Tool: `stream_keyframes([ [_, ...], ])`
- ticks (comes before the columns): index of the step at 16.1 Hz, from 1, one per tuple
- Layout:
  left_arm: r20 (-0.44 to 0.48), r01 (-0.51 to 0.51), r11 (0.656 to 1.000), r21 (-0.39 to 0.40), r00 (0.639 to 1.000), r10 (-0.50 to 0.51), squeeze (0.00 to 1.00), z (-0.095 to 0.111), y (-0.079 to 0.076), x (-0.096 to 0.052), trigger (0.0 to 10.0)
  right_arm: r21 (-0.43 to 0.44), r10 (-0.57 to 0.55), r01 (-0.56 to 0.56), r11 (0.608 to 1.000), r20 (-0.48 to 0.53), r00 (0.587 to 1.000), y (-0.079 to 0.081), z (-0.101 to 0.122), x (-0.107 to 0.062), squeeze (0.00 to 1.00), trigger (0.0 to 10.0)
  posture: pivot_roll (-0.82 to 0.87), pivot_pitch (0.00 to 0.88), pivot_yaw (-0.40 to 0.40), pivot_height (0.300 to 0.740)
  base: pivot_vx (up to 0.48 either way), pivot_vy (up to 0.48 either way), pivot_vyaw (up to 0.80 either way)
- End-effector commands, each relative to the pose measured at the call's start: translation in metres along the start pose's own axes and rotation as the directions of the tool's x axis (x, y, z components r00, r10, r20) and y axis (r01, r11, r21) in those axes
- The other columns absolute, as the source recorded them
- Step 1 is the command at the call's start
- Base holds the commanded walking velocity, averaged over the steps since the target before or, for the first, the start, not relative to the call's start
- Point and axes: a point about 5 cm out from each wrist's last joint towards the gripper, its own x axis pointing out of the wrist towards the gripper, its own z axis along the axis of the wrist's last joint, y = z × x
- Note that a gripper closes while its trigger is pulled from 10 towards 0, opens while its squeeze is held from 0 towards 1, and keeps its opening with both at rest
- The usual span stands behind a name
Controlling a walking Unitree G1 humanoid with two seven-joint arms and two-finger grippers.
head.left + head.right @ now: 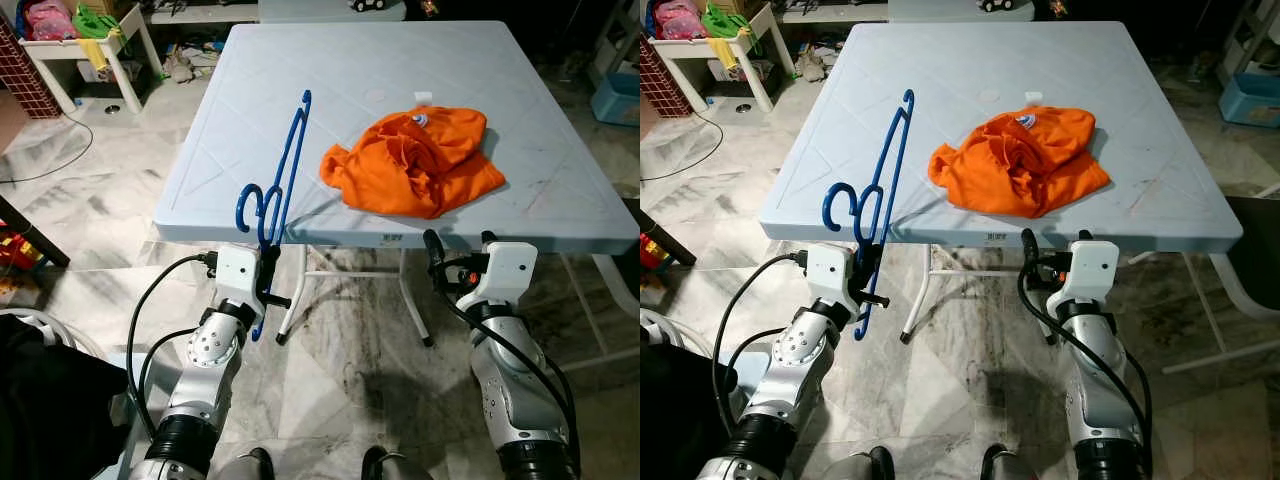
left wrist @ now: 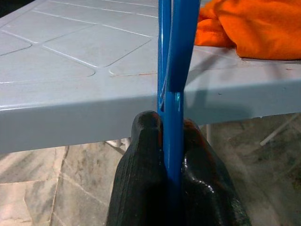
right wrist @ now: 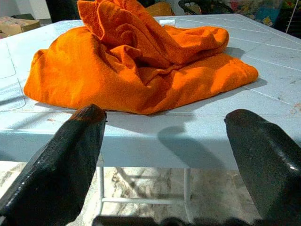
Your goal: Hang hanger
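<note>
Lower left of the head view: left gripper (image 1: 268, 272) clamped tight on the blue hanger (image 1: 283, 175), holding it upright at the near edge of the pale blue table (image 1: 250, 80). Hook end curls at centre left, long bar slants up toward centre frame. Wrist view confirms both black fingers (image 2: 141, 174) pinch the plastic strip, no gap.

Lower right: right gripper (image 1: 458, 240) spread wide and holding nothing, poised just short of the table edge, facing the orange shirt (image 1: 415, 160) crumpled at centre right of the tabletop.

No rail or hook to hang from seen yet; likely needs a turn or a walk to find one.

Judgement for the step: keep the grip firm, carry the hanger clear of the table rim, keep the hook end free and leading so it can drop over a rail. Thin plastic may twist in the pinch
</note>
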Motion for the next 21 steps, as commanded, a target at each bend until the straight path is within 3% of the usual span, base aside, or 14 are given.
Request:
stream_keyframes([
  [1, -0.048, -0.011, 1.000, 0.003, 0.999, 0.011, 0.00, -0.0087, 0.0012, -0.0036, 10.0, 0.011, 0.002, -0.001, 1.000, -0.014, 1.000, 0.0006, -0.0019, -0.0004, 0.00, 10.0, -0.09, 0.124, 0.019, 0.740, 0.000, 0.000, 0.00],
  [16, -0.075, 0.000, 1.000, 0.007, 0.997, 0.000, 0.00, -0.0127, 0.0017, -0.0048, 10.0, 0.009, -0.029, 0.029, 1.000, -0.020, 0.999, -0.0032, -0.0029, -0.0015, 0.00, 10.0, -0.09, 0.127, 0.027, 0.740, -0.268, 0.000, 0.00],
  [21, -0.085, 0.005, 1.000, 0.008, 0.996, -0.005, 0.00, -0.0151, 0.0011, -0.0060, 10.0, 0.013, -0.042, 0.042, 0.999, -0.028, 0.999, -0.0046, -0.0052, -0.0037, 0.00, 10.0, -0.09, 0.134, 0.024, 0.740, 0.000, 0.000, 0.00],
])
